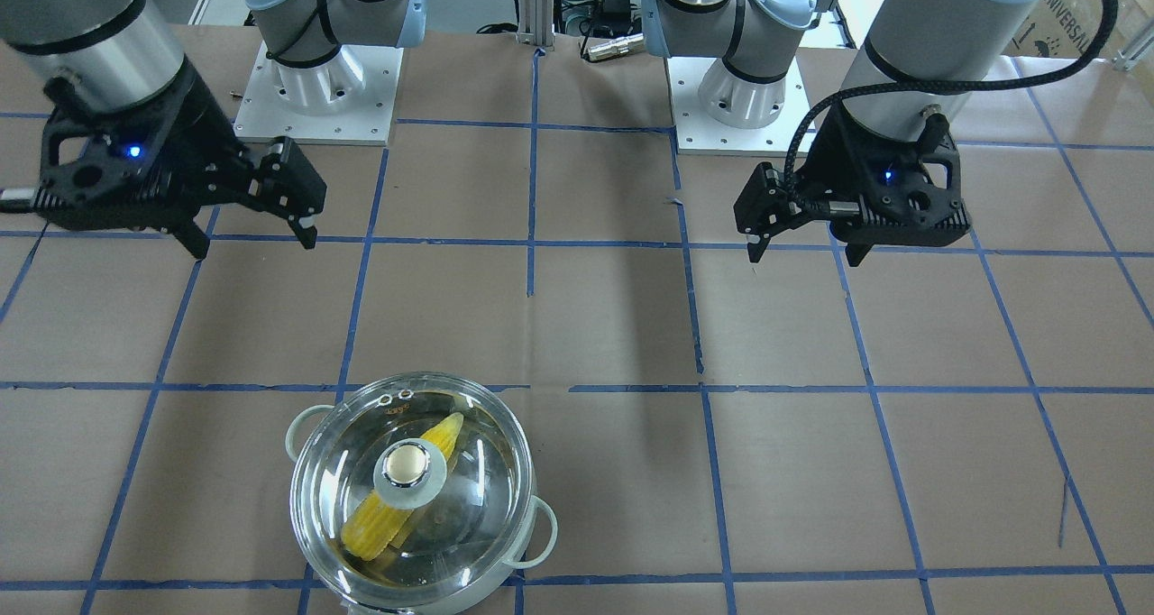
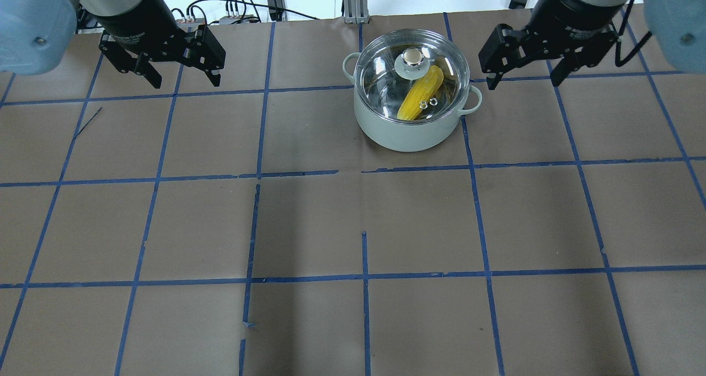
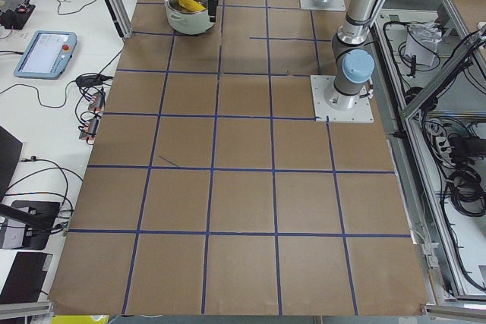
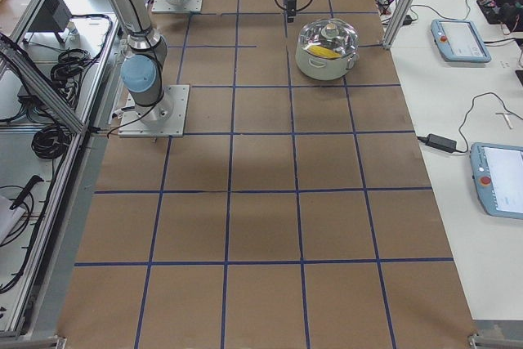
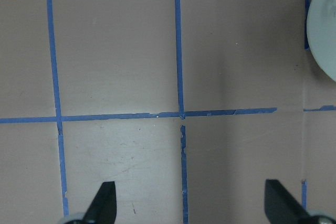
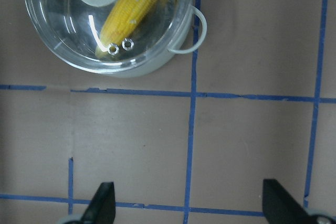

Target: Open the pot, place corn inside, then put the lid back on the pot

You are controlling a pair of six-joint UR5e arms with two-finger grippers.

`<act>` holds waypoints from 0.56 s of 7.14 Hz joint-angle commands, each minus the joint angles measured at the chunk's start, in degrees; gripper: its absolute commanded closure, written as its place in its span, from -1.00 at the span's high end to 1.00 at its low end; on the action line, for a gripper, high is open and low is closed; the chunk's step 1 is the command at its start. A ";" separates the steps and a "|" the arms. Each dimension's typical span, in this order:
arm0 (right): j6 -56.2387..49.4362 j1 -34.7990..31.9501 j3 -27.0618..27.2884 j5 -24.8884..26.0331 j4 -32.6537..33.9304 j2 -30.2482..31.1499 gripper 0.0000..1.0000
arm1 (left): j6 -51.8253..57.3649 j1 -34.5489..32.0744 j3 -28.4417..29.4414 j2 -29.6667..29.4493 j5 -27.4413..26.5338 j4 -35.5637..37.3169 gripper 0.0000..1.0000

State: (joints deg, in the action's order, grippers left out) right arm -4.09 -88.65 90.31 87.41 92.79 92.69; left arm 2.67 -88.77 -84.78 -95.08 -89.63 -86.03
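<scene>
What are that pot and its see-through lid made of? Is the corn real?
The lid looks like clear glass: the corn shows through it, and it has bright glints. Its knob has a shiny metal ring around a cream top. The pot seems to be metal, mirror-like inside, with a matte mint coating outside. The corn is evenly yellow; I cannot tell whether it is real or plastic.

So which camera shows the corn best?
The right wrist view: the corn shows large through the lid. Overhead shows it smaller; in the front view the knob covers its middle; side views, a yellow speck; the left wrist view misses it.
</scene>
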 commanded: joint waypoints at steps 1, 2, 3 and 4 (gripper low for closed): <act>0.31 -0.04 3.03 2.68 0.11 4.08 0.98 | 0.23 0.17 0.40 0.07 0.15 -2.28 1.00; 0.57 -0.12 3.46 2.59 0.02 4.16 0.98 | 0.05 0.00 0.58 0.25 0.07 -5.00 1.00; 0.66 -0.12 3.73 2.59 0.28 4.16 0.98 | 0.05 0.00 0.50 0.42 -0.02 -5.20 1.00; 0.66 -0.12 3.82 2.59 0.46 4.16 0.98 | 0.05 0.00 0.58 0.42 -0.02 -4.94 1.00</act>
State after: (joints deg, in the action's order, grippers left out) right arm -3.50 -88.75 93.87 89.96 93.04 96.78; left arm 2.74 -88.75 -84.28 -94.73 -89.61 -90.66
